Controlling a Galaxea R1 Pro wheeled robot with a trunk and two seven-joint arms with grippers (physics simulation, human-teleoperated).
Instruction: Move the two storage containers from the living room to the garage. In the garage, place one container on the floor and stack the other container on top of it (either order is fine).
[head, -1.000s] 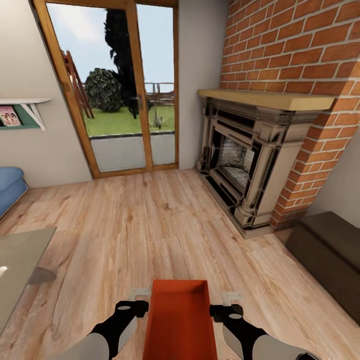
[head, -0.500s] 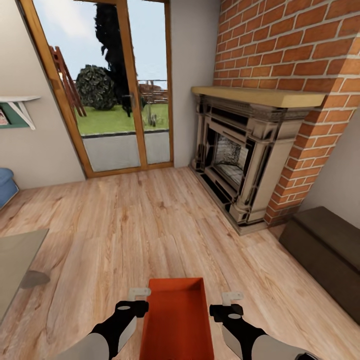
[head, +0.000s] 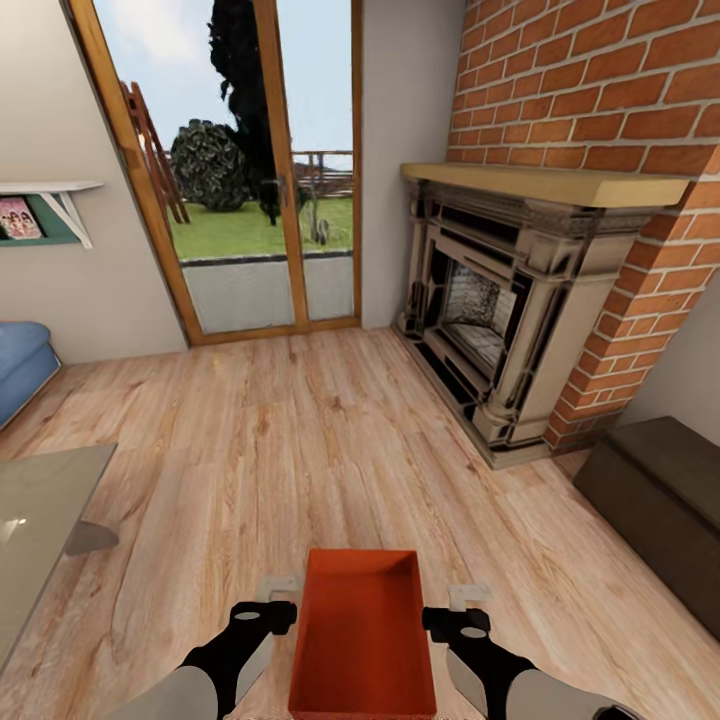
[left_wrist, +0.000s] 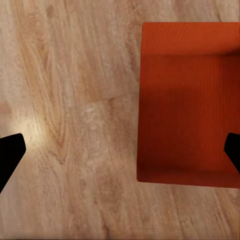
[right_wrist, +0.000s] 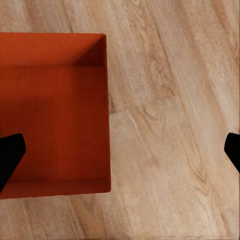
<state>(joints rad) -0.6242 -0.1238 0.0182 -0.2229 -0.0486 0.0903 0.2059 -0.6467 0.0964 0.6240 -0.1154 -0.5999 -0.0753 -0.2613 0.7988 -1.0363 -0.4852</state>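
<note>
In the living room, on the light wood-plank floor (head: 300, 440): one storage container (head: 363, 630), orange-red, rectangular, open-topped, with a finely ribbed bottom and nothing inside it, lying low in the head view between the two arms. Left gripper (head: 277, 592): dark, with pale fingertips, set just beside the container's left long wall; in the left wrist view its two black fingers (left_wrist: 10, 155) stand far apart at opposite edges of the picture, one over bare planks and the other over the container's interior, so the jaws are wide and straddle that wall without closing on it. Right gripper (head: 462, 600): mirrored on the container's right side; in the right wrist view its jaws are likewise spread wide, one finger over the container (right_wrist: 52, 112) and the other over the floor. Whether either finger touches the container cannot be told. Surroundings, head view: a brick fireplace (head: 500, 330) with a wooden mantel at the right, a wood-framed glass door (head: 250, 170) ahead opening onto grass and a shrub, a dark brown bench (head: 660, 510) at the far right, a glass table (head: 35, 520) corner and a blue sofa (head: 20, 365) edge at the left, a white wall shelf (head: 45, 200) above them.
</note>
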